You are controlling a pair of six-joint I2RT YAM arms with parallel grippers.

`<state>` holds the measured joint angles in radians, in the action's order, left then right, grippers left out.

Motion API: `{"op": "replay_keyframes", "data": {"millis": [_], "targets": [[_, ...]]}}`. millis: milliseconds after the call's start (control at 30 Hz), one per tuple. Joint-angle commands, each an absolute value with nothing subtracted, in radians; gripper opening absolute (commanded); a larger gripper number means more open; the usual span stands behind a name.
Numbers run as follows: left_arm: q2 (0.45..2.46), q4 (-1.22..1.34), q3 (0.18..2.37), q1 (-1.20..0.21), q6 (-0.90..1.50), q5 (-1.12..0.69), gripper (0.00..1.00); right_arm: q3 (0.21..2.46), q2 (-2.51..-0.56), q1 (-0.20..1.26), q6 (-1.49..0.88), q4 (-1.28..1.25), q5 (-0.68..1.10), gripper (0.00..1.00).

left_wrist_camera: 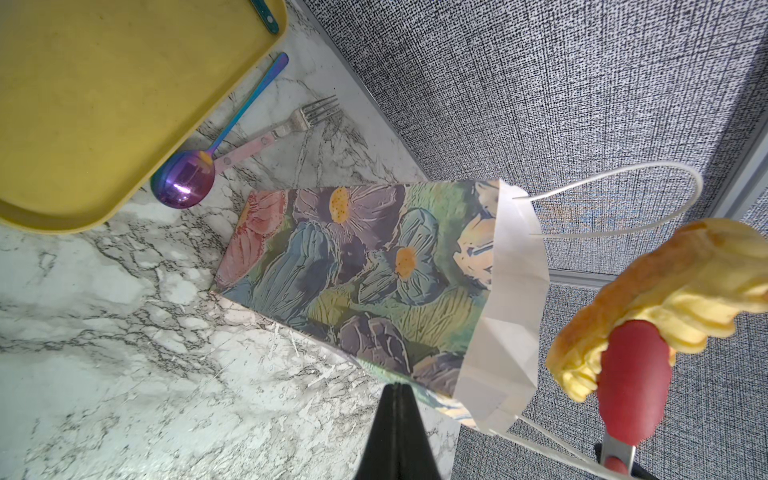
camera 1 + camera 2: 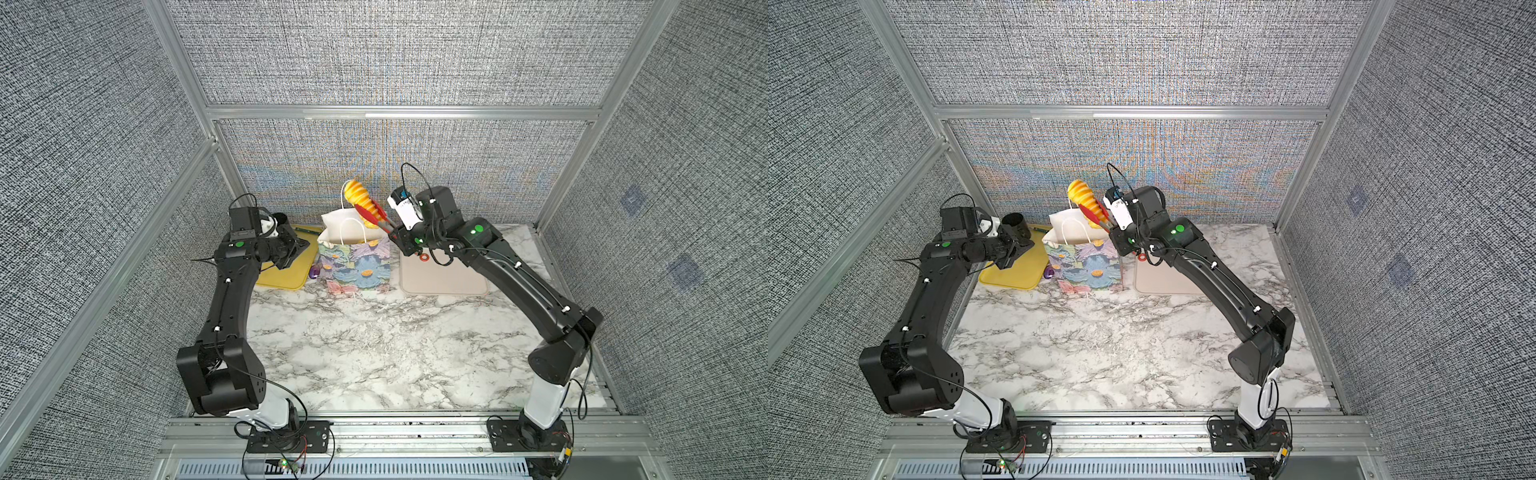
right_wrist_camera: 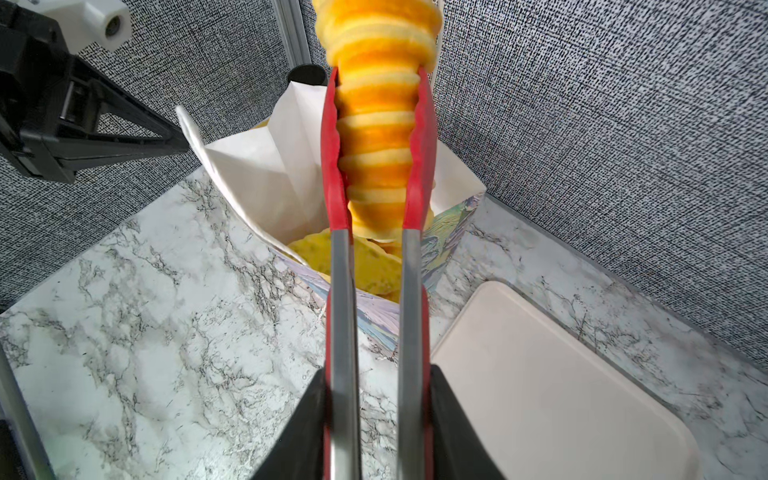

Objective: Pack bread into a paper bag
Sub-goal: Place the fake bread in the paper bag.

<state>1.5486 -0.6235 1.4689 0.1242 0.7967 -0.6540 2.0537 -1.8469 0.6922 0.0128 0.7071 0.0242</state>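
Note:
My right gripper is shut on a pair of red-tipped tongs. The tongs clamp a striped golden bread by its sides, held lengthwise above the open mouth of the flowered paper bag. In both top views the bread hangs over the bag's back rim. More bread lies inside the bag. My left gripper is shut and empty, its tips right beside the bag's left wall; whether they touch it I cannot tell.
A yellow tray lies left of the bag under my left arm, with a black cup behind it. A purple spoon and a fork lie between tray and bag. A beige tray lies on the bag's right.

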Motion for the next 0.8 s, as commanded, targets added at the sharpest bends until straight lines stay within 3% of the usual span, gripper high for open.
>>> {"op": "replay_keyframes", "data": {"millis": [0, 467, 767], "targets": [[1.553, -0.627, 1.479, 0.124, 0.789, -0.652, 0.02, 2.05, -1.852, 0.693, 0.023, 0.647, 0.029, 0.36], [1.557, -0.623, 1.477, 0.124, 0.79, -0.65, 0.02, 2.053, -1.859, 0.693, 0.03, 0.685, -0.008, 0.5], [1.556, -0.623, 1.48, 0.124, 0.792, -0.652, 0.02, 2.059, -1.852, 0.693, 0.029, 0.681, -0.013, 0.51]]}}
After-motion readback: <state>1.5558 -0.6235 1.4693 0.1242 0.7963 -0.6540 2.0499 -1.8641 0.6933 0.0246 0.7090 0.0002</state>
